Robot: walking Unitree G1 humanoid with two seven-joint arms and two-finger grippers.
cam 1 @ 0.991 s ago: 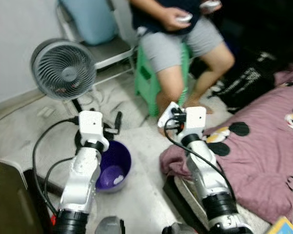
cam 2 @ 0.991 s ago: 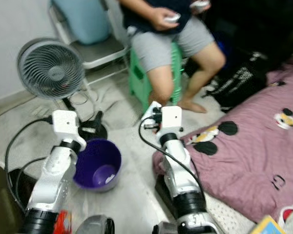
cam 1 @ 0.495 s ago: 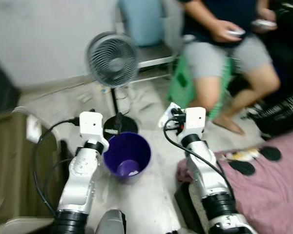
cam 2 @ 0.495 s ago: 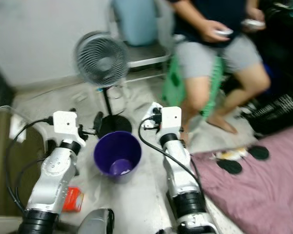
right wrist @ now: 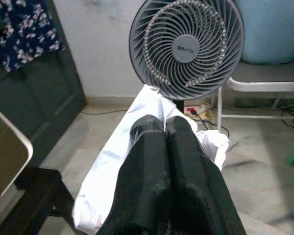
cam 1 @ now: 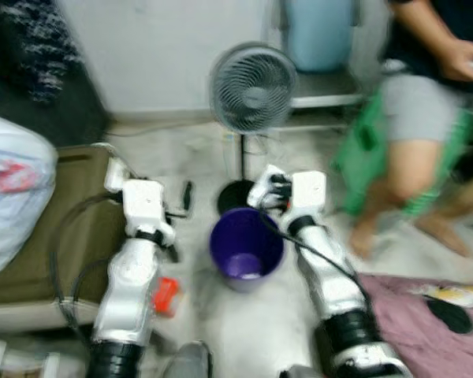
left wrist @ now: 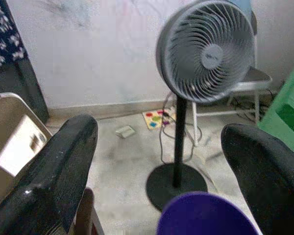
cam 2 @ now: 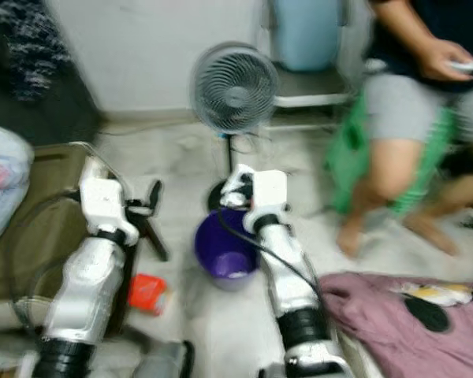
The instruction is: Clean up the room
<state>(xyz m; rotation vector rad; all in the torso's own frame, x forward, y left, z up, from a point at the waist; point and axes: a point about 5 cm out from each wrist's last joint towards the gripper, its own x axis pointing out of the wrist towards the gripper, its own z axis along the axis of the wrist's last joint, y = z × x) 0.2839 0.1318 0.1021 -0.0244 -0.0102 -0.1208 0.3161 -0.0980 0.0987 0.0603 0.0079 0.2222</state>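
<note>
- Pink fabric (cam 1: 426,307) printed with black cartoon shapes lies on a low bed nearest the camera, on the robot's right.
- A small red packet (cam 2: 146,291) lies on the floor beside the left arm, next to an olive-brown surface (cam 1: 31,244).
- A purple bucket (cam 1: 246,244) stands upright on the floor between the two arms; something pale lies at its bottom.
- The left gripper (left wrist: 161,166) is raised above the floor beside the bucket, fingers (left wrist: 63,166) spread wide with nothing between them.
- The right gripper (right wrist: 165,142) is over the far rim of the bucket, fingers pressed together and clamping a crumpled white paper (right wrist: 120,171), which hangs on both sides of the fingers. In the head views the paper (cam 1: 262,185) sits at the wrist tip, just above the bucket's rim.
- A grey pedestal fan (cam 1: 252,88) stands behind the bucket, its round black base (left wrist: 176,183) on the floor just beyond the rim.
- A person (cam 1: 426,118) in grey shorts sits on a green stool (cam 1: 363,153) to the right, holding a small white object.
- A metal-framed chair (right wrist: 264,81) with a blue cushion (cam 1: 319,35) stands against the pale wall behind the fan.
</note>
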